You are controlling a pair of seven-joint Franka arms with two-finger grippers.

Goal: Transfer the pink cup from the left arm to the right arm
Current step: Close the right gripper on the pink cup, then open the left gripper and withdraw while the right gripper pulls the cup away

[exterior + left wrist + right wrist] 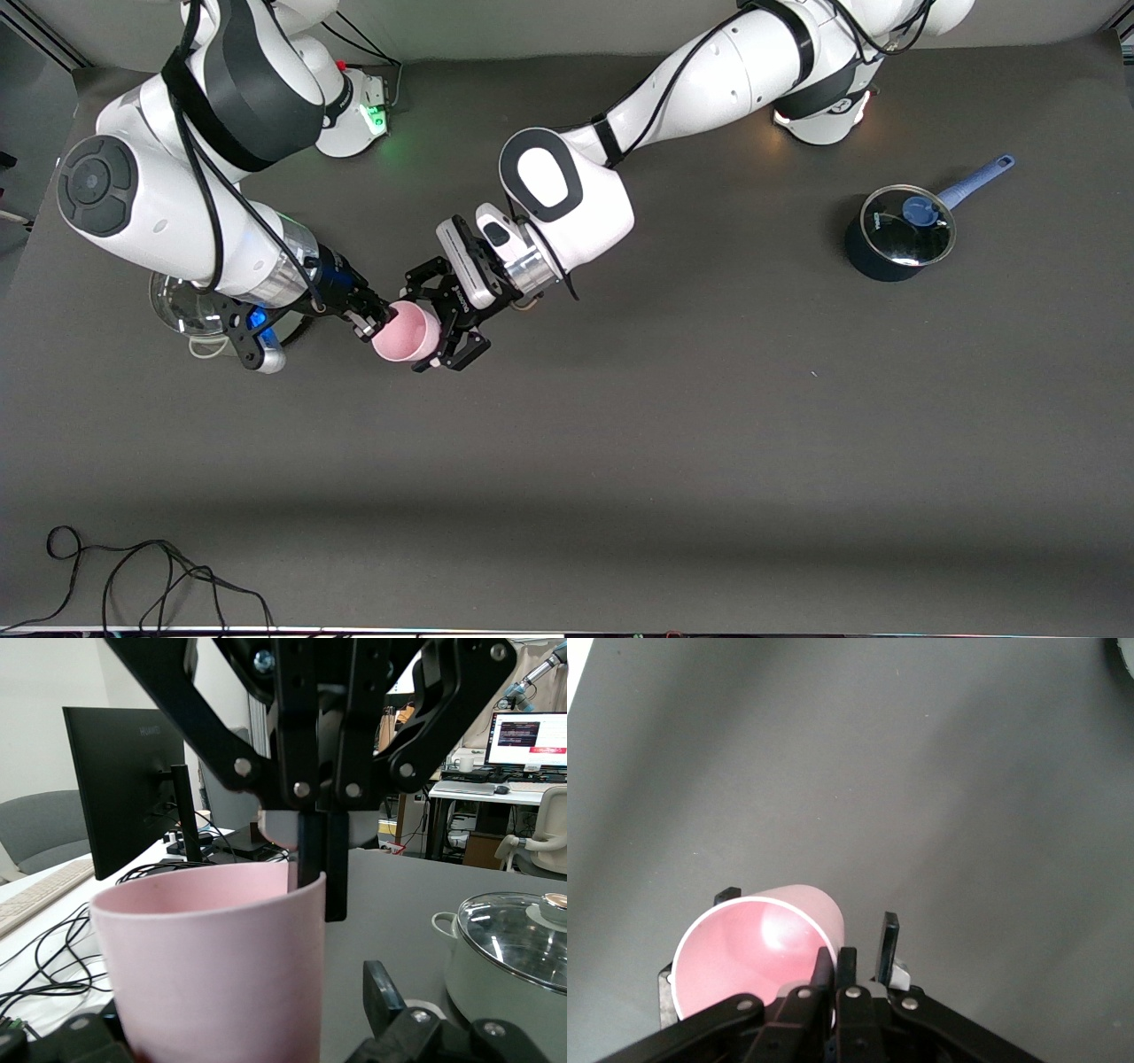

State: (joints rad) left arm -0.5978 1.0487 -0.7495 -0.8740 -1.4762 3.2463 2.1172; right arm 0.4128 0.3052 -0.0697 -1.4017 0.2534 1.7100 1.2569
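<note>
Pink cup [406, 332] is up in the air over the table [673, 425], toward the right arm's end, upright. Right gripper [372, 321] is clamped on the cup's rim, one finger inside, one outside. Left gripper [436, 321] has its fingers spread wide around the cup body, not pinching it. A lidded blue pot [899, 233] sits toward the left arm's end.
</note>
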